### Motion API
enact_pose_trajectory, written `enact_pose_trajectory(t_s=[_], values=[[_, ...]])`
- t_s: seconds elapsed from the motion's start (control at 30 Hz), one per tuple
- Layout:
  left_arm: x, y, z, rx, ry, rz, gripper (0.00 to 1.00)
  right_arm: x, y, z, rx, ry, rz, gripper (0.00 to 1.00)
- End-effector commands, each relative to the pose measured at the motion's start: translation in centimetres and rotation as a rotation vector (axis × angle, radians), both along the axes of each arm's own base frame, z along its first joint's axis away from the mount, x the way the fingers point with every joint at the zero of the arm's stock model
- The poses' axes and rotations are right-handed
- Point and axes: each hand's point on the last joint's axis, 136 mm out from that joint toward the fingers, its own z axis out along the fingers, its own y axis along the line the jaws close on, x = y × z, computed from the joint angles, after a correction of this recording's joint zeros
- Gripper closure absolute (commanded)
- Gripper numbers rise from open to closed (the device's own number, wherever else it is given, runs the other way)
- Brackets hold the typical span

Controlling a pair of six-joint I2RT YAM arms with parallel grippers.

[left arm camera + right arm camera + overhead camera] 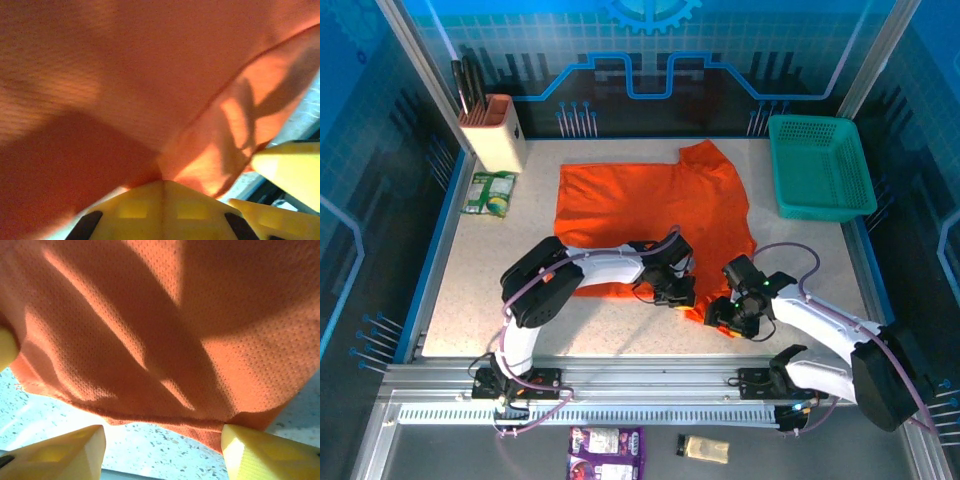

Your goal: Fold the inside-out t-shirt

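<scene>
At the orange t-shirt (650,205) hem, left fingers (145,207) clamped, right fingers (60,450) apart.

Widest lane: bare table (455,285) left of the shirt (640,205), out to the side wall. Far-left corner is blocked by the upright knife block (496,132), with a packet (488,193) flat just in front. The basket (820,165) fills the far-right corner, leaving a narrow bare strip between it and the shirt. The left arm (605,265) lies across the shirt's near edge. It's crowded there: left gripper (673,295) is clamped on cloth, right gripper (722,318) just beside it with jaws apart at the hem. Little room between the two. The right arm (820,320) crosses the near-right patch.
</scene>
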Motion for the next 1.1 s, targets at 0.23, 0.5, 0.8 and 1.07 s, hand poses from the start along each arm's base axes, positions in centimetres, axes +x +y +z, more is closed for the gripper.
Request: enact_pose_trajectory(t_s=[0.23, 0.5, 0.8, 1.07], values=[[0.2, 3.1, -0.5, 0.118, -0.018, -0.017, 1.00, -0.5, -2.1, 2.0, -0.128, -0.004, 0.015, 0.38], [1.2, 1.8, 4.9, -0.017, -0.076, 0.026, 0.98, -0.9, -1.1, 1.8, -0.058, 0.010, -0.020, 0.45], [3.0, 7.4, 6.4, 0.030, -0.138, 0.146, 0.98, -1.7, -0.7, 0.0, -0.020, 0.055, -0.077, 0.55], [3.9, 15.3, 6.4, 0.074, -0.147, 0.327, 0.98, -1.7, -0.3, -1.3, -0.004, 0.080, -0.109, 0.65]])
